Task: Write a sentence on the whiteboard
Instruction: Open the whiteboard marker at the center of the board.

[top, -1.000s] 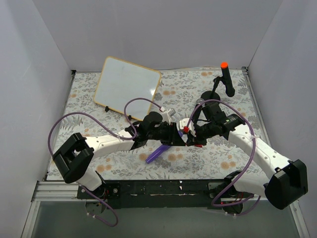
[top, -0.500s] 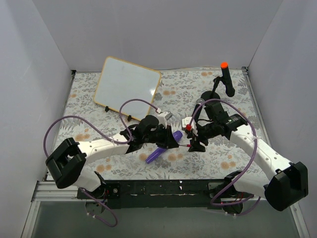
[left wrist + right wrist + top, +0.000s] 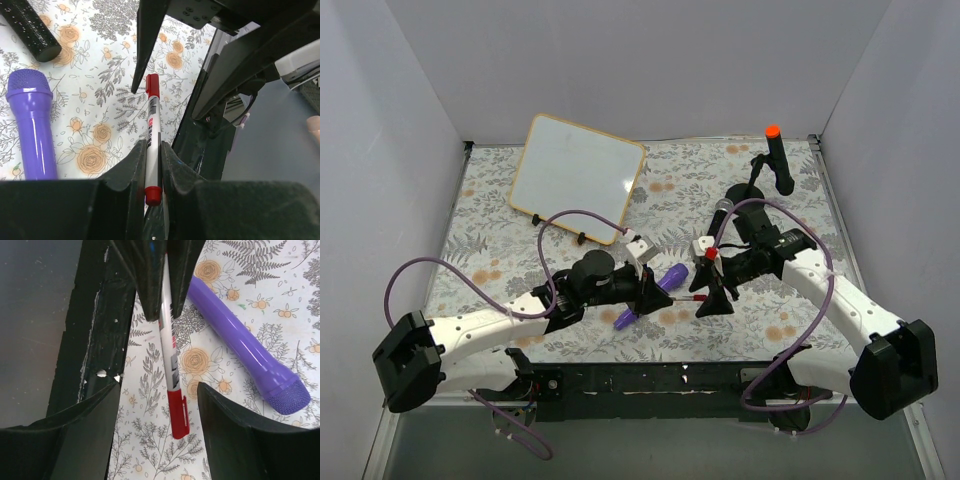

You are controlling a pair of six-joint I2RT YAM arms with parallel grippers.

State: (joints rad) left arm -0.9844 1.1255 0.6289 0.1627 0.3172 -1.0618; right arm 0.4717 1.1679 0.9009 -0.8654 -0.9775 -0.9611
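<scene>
Whiteboard [image 3: 578, 178] sits in the upper left of the top view on the floral table cover [image 3: 500, 240], well apart from both arms; you can see no red writing on it, so the sentence isn't started and I'd call this the pen-prep step. Left gripper [image 3: 152, 146] is clenched on the red marker [image 3: 152, 125] around its barrel; right gripper [image 3: 159, 387] is released, jaws spread wide either side of the marker's capped end, not touching it. Red cap [image 3: 178, 412] looks to be on, so my read is the next move needs the right jaws to close squarely on the cap and pull along the pen axis while the left holds firm; after that the left has a long carry up-left to the board. The purple toy microphone [image 3: 240, 355] is lying on the table well below the marker; it's not near enough to get clipped. View differences: the top view gives you the board and the black microphone on its stand [image 3: 776, 160] at upper right, but the marker is only a sliver between the two grippers at lower centre; the left wrist view shows the pinch itself, barrel between both pads, with a red end behind them; the right wrist view shows the cap clip and the gap on both sides of it, which the left wrist view also shows; neither wrist view shows the board.
</scene>
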